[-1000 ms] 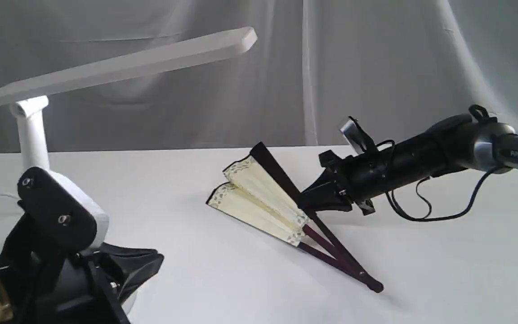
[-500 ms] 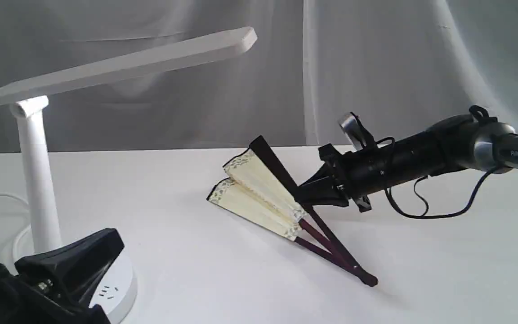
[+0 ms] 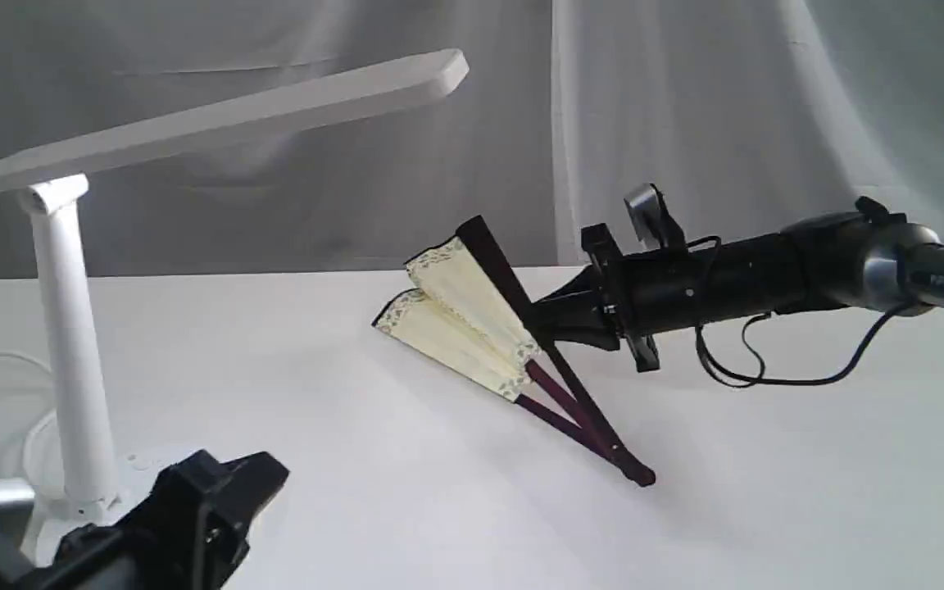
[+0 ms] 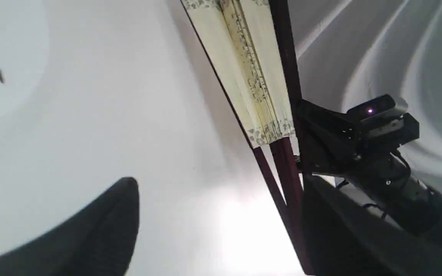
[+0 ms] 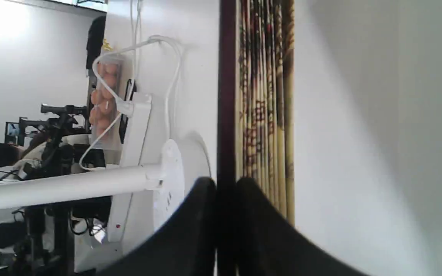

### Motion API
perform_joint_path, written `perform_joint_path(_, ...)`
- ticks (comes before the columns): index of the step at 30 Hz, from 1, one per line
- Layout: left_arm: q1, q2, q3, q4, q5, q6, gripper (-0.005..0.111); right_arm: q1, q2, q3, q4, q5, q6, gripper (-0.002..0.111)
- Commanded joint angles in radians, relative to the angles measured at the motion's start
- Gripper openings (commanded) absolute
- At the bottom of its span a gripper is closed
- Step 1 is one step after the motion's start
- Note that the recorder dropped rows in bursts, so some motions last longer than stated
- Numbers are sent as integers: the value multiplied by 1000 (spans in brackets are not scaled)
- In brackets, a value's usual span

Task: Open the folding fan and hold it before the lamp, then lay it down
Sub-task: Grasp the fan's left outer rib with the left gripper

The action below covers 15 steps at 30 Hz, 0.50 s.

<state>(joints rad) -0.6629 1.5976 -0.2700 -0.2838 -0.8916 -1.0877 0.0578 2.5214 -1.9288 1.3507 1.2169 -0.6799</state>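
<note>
At table (image 3: 406, 516): one lamp (image 3: 69, 344), one folding fan (image 3: 462, 326).

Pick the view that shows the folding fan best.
Exterior view: the whole folding fan shows, partly open, one guard clamped in the right gripper. Left wrist view shows leaf and ribs, not the pivot; right wrist view gives only edge-on pleats and that guard.

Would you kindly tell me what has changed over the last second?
The right claw, shut on the fan, rose and carried it slightly up, towards the lamp. The open left claw sank low by the lamp's base. The lamp stayed put.
</note>
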Motion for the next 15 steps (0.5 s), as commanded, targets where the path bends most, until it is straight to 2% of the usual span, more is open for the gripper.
perform_joint_path(1, -5, 94, -84, 40, -8, -130, 63, 0, -15, -5, 32, 4, 42, 0)
perform_joint_path(4, 5, 165, -133, 89, -32, -234, 63, 0, -15, -3, 32, 4, 57, 0)
perform_joint_path(8, 71, 250, -167, 230, -153, -402, 63, 0, -25, -3, 32, 4, 72, 0)
perform_joint_path(13, 162, 304, -187, 312, -190, -482, 63, 4, -67, 51, 37, 4, 40, 0)
perform_joint_path(15, 201, 317, -213, 397, -209, -482, 63, 4, -94, 97, 37, 4, 25, 0)
